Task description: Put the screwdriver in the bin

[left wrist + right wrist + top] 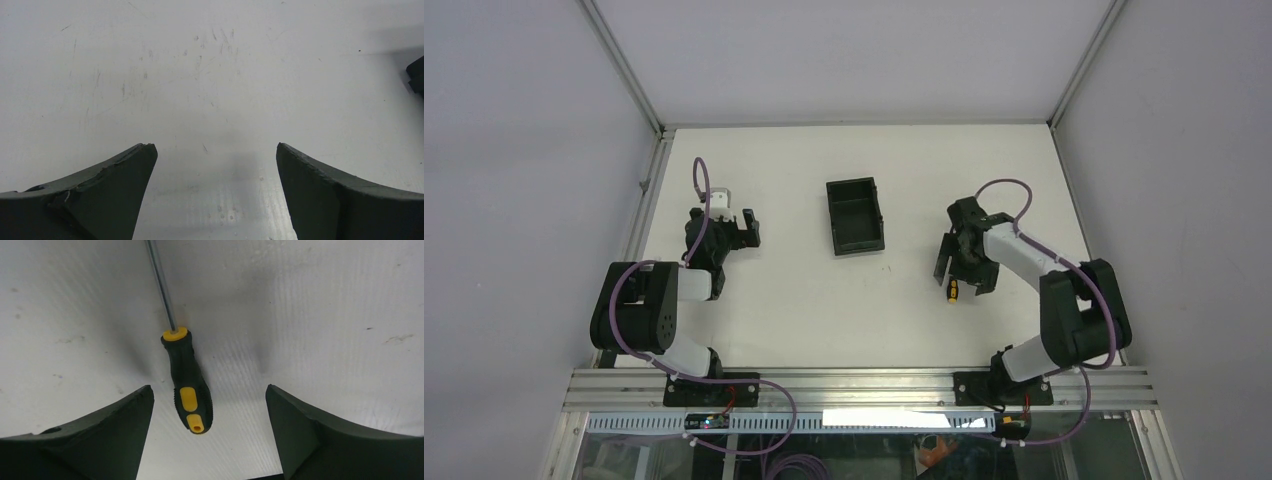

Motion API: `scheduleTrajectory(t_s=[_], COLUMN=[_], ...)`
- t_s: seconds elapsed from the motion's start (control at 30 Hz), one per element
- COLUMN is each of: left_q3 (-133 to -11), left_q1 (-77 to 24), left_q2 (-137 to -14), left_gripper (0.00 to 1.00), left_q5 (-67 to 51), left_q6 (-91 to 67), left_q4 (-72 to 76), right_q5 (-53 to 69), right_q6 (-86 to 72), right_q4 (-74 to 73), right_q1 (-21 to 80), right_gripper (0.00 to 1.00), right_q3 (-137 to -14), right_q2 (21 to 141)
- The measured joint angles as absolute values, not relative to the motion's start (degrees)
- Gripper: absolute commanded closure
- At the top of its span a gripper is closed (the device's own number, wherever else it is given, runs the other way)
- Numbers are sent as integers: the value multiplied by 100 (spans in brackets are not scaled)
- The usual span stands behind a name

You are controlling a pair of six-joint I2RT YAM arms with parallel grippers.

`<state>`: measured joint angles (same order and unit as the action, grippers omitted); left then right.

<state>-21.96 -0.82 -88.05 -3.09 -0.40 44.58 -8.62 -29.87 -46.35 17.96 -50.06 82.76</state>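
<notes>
Here the right gripper (209, 387) hangs low over the white table surface (325, 315) with its two dark fingers spread wide. The small screwdriver with a yellow-orange and black handle and thin metal shaft (186, 375) lies flat on the table in the gap between them, touched by neither finger. The handle sits off centre, nearer the finger on the left of the wrist view. So if the jaws close, that finger would likely meet it first and could shove or roll the rounded grip sideways instead of pinching it squarely. The pads also look set to land near the butt of the handle. A hold that far back might let the shaft droop or swing on the way over. The small black rectangular plastic bin with low walls (832, 214) stands well apart, off to this gripper's left and a little farther out. Its rim could catch the tool, leaving it propped across a wall. The screwdriver's long axis runs almost straight ahead of the gripper, leaning slightly left. The shaft points away from the wrist and runs out of the top of the view, and the butt end faces back toward the wrist. From above only that butt shows under the gripper. The left gripper (214, 146) is likewise spread, with nothing between its fingers.
</notes>
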Motion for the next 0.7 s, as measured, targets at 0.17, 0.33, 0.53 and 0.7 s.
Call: scheduleTrajectory(t_s=[0.17,0.33,0.53,0.7], left_q3=[-2196,-2196,-2196,-2196], left_q1=[-82,-82,-82,-82], left_q2=[-8805,-8805,-8805,-8805], left_gripper=[1,1,1,1], left_q5=[-309,-309,-309,-309], left_q6=[-40,-43,-40,-40], left_q4=[4458,4458,4458,4458], right_q5=[-578,-548,-731,-1135], right_q6=[-3028,-3009,-2886,-2633], right_q4=[-4403,-4351,-4523,-5168], right_q1=[1798,1809,1815,1815], right_gripper=[63,100,100,100], right_q3=[-4915,-5103,-5207,-5940], right_q2=[8809,8971,8903,8497])
